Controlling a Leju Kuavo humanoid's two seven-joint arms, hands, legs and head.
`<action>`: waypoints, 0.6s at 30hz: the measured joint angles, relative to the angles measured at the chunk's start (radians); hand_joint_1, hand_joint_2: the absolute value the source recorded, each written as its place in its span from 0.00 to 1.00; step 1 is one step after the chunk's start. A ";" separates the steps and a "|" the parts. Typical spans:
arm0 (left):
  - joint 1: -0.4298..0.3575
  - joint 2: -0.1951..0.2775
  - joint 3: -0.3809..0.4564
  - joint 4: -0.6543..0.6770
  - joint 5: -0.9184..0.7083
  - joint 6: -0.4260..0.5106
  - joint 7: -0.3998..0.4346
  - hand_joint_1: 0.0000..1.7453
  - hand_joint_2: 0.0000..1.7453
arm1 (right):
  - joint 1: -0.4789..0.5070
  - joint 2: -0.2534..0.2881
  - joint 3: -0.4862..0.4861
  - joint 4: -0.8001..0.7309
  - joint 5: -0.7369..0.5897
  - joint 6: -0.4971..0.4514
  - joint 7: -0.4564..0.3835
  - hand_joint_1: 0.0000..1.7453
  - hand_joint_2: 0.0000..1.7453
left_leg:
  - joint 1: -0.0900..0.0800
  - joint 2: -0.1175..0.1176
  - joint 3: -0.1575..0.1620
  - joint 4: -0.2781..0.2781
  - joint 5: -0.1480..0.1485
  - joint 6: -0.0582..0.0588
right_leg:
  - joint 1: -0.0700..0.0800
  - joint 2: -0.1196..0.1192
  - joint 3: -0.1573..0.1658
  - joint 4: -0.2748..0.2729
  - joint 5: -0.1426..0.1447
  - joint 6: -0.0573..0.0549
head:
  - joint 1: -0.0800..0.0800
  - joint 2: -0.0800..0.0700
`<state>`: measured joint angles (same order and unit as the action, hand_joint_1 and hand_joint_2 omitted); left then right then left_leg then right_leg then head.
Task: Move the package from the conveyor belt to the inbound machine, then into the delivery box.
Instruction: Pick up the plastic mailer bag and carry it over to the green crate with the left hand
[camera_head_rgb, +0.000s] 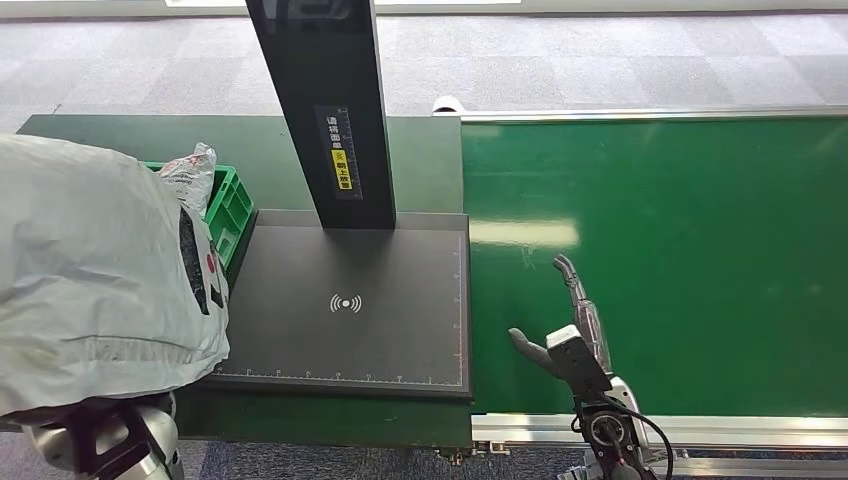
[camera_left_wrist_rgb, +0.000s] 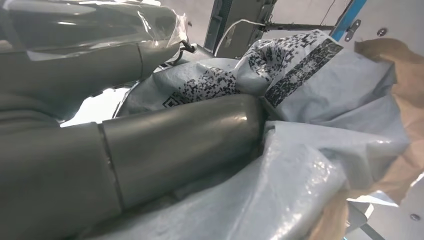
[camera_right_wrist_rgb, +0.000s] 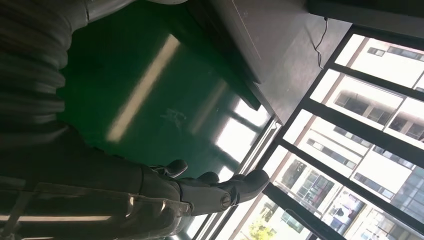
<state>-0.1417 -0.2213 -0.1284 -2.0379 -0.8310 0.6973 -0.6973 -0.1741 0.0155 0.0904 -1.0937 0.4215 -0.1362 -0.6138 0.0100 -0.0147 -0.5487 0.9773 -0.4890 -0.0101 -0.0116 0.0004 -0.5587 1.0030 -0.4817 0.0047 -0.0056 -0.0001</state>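
Holding grey package (camera_head_rgb: 90, 270) over box (camera_head_rgb: 232, 205) edge w/ left hand (camera_left_wrist_rgb: 150, 145), right hand (camera_head_rgb: 570, 330) open.

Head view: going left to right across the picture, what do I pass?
Grey package → green crate → black scanner platform → right hand over the green conveyor belt.

A wireless-signal symbol (camera_head_rgb: 346, 303) marks the scanner pad (camera_head_rgb: 300, 330).

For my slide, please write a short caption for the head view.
Left hand holds a grey package beside the inbound machine; open right hand over the conveyor belt.
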 joint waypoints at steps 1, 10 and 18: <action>-0.001 0.000 0.001 -0.003 -0.005 0.000 0.000 1.00 0.00 | 0.000 0.000 0.000 0.000 0.000 0.000 0.000 0.00 1.00 | 0.000 0.000 0.000 0.000 0.000 0.000 | 0.000 0.000 0.000 0.000 0.000 0.000 | 0.000 0.000; -0.071 0.012 0.046 -0.039 -0.187 0.000 0.000 1.00 0.00 | 0.016 -0.002 0.000 0.000 0.002 -0.001 -0.004 0.00 1.00 | 0.000 0.000 0.000 0.000 0.000 0.000 | 0.000 0.000 0.000 0.000 0.000 0.000 | 0.000 0.000; -0.181 0.043 0.140 0.007 -0.358 0.000 0.000 1.00 0.00 | 0.048 -0.006 0.000 -0.011 0.008 -0.011 -0.003 0.00 1.00 | 0.000 0.002 0.001 0.000 0.000 0.000 | 0.000 0.001 0.000 0.000 0.000 0.000 | 0.000 0.000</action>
<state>-0.3228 -0.1783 0.0119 -2.0312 -1.1891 0.6970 -0.6973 -0.1261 0.0096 0.0904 -1.1050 0.4295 -0.1471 -0.6167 0.0100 -0.0130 -0.5480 0.9774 -0.4888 -0.0103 -0.0116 0.0016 -0.5585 1.0031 -0.4814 0.0046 -0.0055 -0.0003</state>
